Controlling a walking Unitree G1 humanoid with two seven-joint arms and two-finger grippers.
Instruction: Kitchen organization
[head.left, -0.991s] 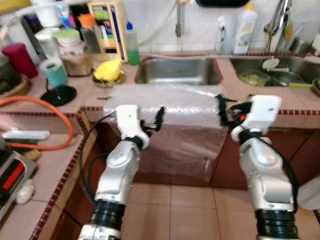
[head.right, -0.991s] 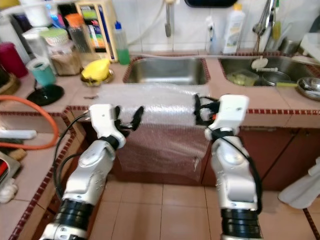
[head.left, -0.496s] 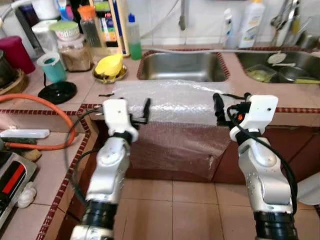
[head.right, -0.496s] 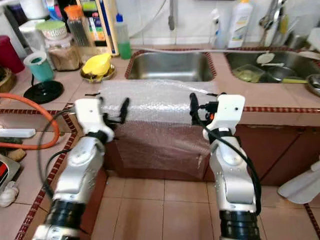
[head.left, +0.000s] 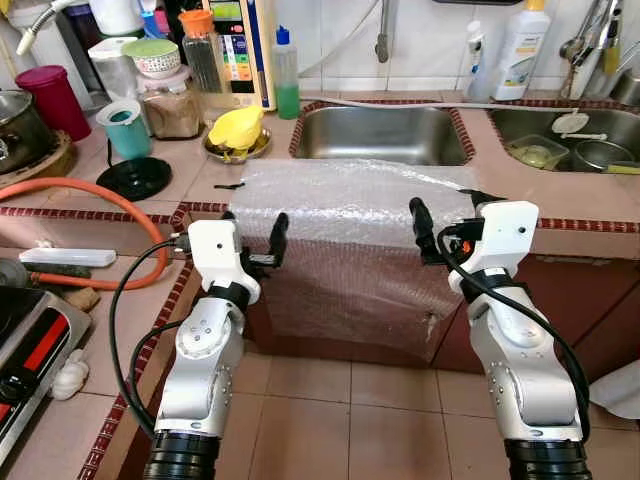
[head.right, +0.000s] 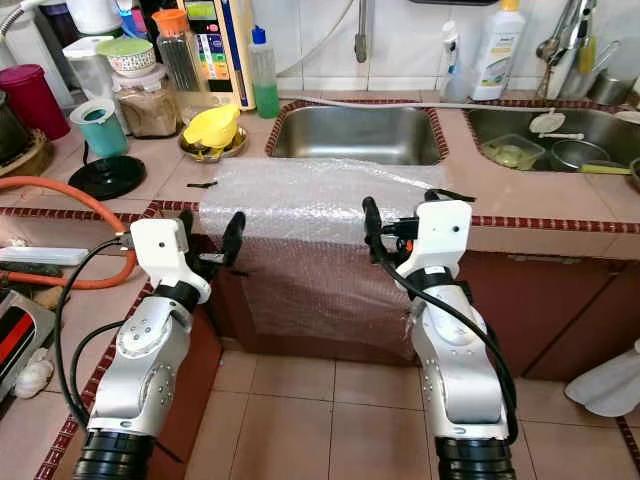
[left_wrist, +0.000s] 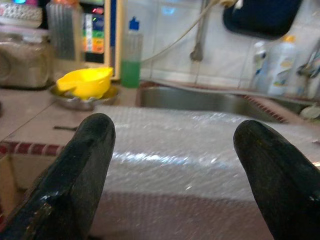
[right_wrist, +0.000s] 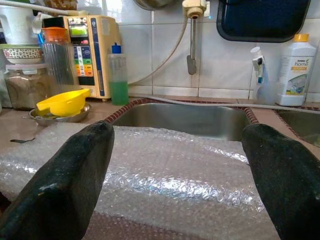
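Bubble wrap (head.left: 350, 200) lies draped over the front edge of the tiled counter (head.left: 560, 195), just before the left sink (head.left: 380, 135), w/ its lower half hanging down across the cabinet face toward the floor. Both grippers hover at that edge, empty. Left gripper (head.left: 252, 238) sits near the sheet's left border, fingers spread wide apart, nothing between them; right gripper (head.left: 440, 232) sits near the right border, also spread wide, holding nothing. Wrist views look straight across the plastic between parted black fingers (left_wrist: 92, 150), w/ clear gap to the sheet.

Vs. a second ago: the head camera has pulled back and tilted, so more counter and stove side shows now; that shift is the camera's, not the objects'. The arms themselves have stayed at about the same height and squared up, each gripper now more level w/ the counter lip and pointed at the wrap rather than angled inward. The sheet looks unchanged, same drape, same crease.

Meaning for the task: approx. a pre-grasp lineup, not yet a pick. Likely next step is closing in on both edges to lift or fold the wrap, judging by the symmetric stance. Clutter stays well apart to the robot's left: yellow bowl (head.left: 232, 130), green soap bottle (head.left: 287, 75), orange hose (head.left: 90, 195). Thin plastic may slip or bunch if pinched unevenly.
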